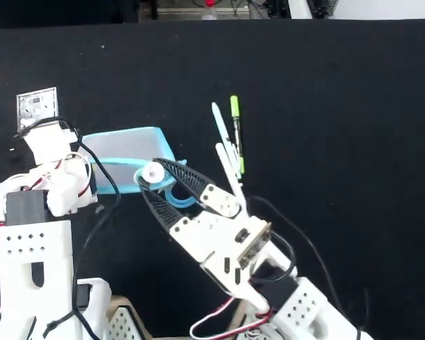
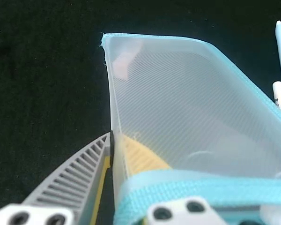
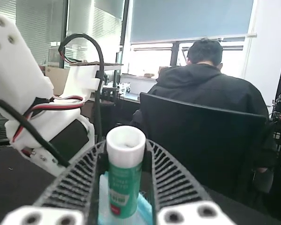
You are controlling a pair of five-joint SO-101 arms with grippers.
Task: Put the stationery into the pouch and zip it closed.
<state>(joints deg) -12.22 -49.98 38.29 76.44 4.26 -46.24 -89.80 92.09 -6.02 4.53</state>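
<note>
Loading step: right fingers [image 3: 173, 180] clench the glue stick [image 3: 125, 178] at the mouth of the pouch [image 2: 187, 108], left fingers [image 2: 75, 180] pinch its edge; next, lower and release.

The pouch [image 2: 187, 108] is pale-blue mesh, the glue stick [image 3: 125, 180] green-and-white, the table [image 1: 340, 106] black.

A black table [image 1: 354, 92] carries a small square printed card [image 1: 37, 106] near one corner; a bottle [image 1: 210, 10] stands beyond the far edge.
</note>
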